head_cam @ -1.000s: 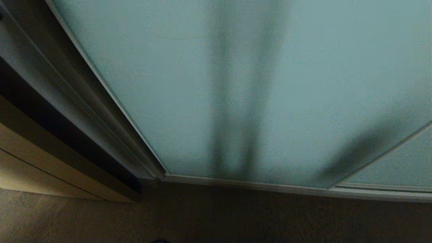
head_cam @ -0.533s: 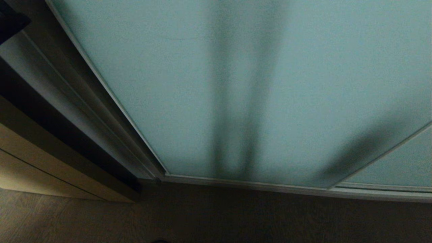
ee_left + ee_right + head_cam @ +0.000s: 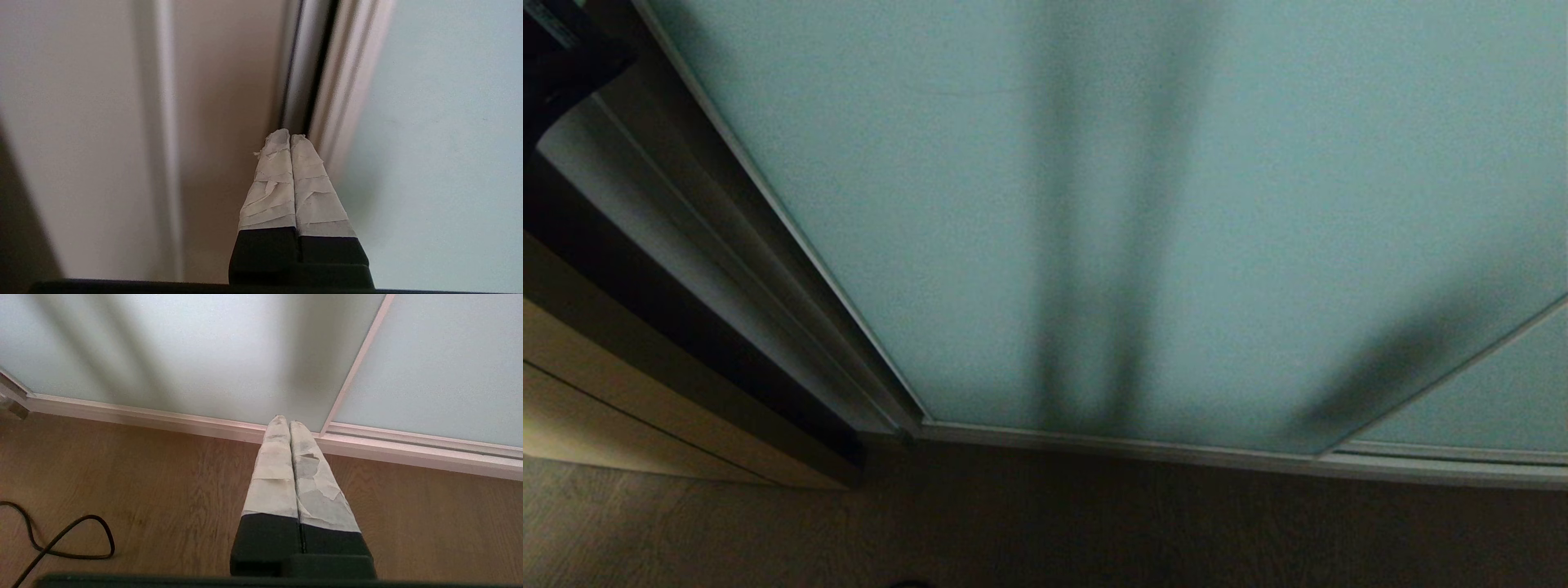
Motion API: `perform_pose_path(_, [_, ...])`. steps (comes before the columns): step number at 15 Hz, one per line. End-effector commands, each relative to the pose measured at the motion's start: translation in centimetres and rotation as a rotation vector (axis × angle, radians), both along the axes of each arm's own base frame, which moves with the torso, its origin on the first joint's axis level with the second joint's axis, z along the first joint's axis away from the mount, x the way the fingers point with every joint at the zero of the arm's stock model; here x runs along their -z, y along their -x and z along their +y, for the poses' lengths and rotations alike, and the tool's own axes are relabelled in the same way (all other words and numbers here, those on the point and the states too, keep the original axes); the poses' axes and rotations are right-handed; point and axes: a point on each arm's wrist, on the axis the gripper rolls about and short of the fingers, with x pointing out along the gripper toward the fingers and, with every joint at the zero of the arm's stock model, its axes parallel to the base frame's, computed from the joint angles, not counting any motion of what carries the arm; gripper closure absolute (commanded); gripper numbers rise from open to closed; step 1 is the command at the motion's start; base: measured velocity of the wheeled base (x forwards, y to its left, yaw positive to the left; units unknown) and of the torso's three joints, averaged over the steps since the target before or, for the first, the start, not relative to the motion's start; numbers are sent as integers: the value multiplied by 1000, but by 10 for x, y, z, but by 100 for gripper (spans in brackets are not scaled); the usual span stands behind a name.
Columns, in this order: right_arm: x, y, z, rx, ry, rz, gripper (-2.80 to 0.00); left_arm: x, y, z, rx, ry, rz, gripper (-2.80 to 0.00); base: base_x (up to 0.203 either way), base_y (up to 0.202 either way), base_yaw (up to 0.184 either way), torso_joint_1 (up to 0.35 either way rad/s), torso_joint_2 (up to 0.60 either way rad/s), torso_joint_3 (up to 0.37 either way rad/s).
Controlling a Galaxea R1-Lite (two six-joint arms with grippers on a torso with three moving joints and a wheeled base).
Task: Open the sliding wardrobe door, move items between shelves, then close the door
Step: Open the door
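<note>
The sliding wardrobe door (image 3: 1176, 204) is a frosted teal glass panel that fills most of the head view, and it stands closed. My left arm (image 3: 560, 61) shows as a dark shape at the top left corner, by the door's left edge. In the left wrist view my left gripper (image 3: 290, 136) is shut, with nothing between its taped fingers. Its tips point at the dark slot beside the door's silver frame (image 3: 347, 81). My right gripper (image 3: 288, 420) is shut and empty, hanging over the floor by the door's bottom rail (image 3: 163, 416). The items and shelves are hidden.
A beige cabinet front (image 3: 605, 408) stands left of the wardrobe. A second glass panel (image 3: 1486, 408) overlaps the door at the right. Wooden floor (image 3: 1094, 531) runs along the rail. A black cable (image 3: 61, 539) lies looped on the floor to the left.
My left arm has come further into the top left corner of the head view, towards the door's left edge. The door and the right arm have not moved.
</note>
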Motion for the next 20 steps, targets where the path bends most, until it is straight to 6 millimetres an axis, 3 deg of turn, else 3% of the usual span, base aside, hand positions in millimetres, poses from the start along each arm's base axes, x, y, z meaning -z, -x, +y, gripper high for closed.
perform_pose_path(1, [0, 0, 0, -1, 0, 0, 0, 0, -2, -3, 13, 1, -1, 0, 0, 0, 0, 0, 0, 0])
perform_pose_path(8, [0, 0, 0, -1, 0, 0, 0, -8, -22, -9, 20, 5, -19, 0, 0, 0, 0, 0, 0, 0])
perform_pose_path(15, [0, 0, 0, -1, 0, 0, 0, -7, -30, -11, 30, 6, -14, 0, 0, 0, 0, 0, 0, 0])
perform_pose_path(20, [0, 0, 0, -1, 0, -1, 0, -9, -31, -26, 92, 5, -19, 0, 0, 0, 0, 0, 0, 0])
